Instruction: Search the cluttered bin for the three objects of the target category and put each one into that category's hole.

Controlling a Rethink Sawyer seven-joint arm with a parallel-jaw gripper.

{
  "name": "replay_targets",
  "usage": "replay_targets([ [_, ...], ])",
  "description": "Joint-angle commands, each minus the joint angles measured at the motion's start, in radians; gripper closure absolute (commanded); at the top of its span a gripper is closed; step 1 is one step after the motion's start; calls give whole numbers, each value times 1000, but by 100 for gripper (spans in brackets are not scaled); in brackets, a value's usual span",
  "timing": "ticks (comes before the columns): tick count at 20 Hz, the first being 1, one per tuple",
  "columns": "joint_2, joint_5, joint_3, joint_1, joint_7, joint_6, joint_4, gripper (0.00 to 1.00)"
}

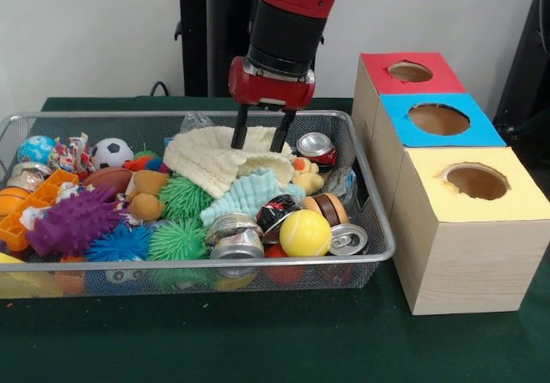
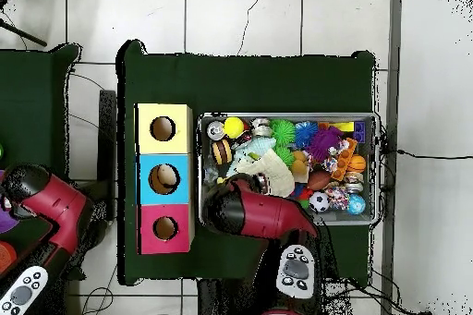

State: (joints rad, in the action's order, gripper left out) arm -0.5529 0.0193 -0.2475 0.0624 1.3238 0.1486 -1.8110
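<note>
My gripper (image 1: 259, 139) hangs open over the back right part of the wire bin (image 1: 384, 239). Its two black fingertips (image 1: 239, 132) sit just above a cream knitted cloth (image 1: 210, 161), with nothing between them. To the right of the bin stands a row of three boxes, each with a round hole: red (image 1: 408, 72), blue (image 1: 439, 119) and yellow (image 1: 477, 181). In the overhead view the red arm (image 2: 263, 216) reaches into the bin (image 2: 373, 159) and covers the gripper. Several cans lie in the bin: a red one (image 1: 317, 149), a brown one (image 1: 330, 208) and silver ones (image 1: 237, 239).
The bin is packed with toys: a yellow ball (image 1: 304, 233), green spiky balls (image 1: 178, 239), a purple spiky toy (image 1: 73, 224), a soccer ball (image 1: 111, 152), a light blue cloth (image 1: 247, 194) and an orange block (image 1: 26, 211). Green cloth (image 1: 258, 340) covers the table.
</note>
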Motion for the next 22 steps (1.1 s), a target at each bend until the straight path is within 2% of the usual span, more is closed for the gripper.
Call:
replay_targets([
  [1,85,-113,-19,-25,314,-80,77,0],
  [8,90,-174,12,-16,346,-155,39,0],
  [12,100,-215,3,-40,373,-182,23,0],
  [16,111,-238,-25,-66,355,-142,37,0],
  [22,104,-279,-81,-111,332,-27,68,0],
])
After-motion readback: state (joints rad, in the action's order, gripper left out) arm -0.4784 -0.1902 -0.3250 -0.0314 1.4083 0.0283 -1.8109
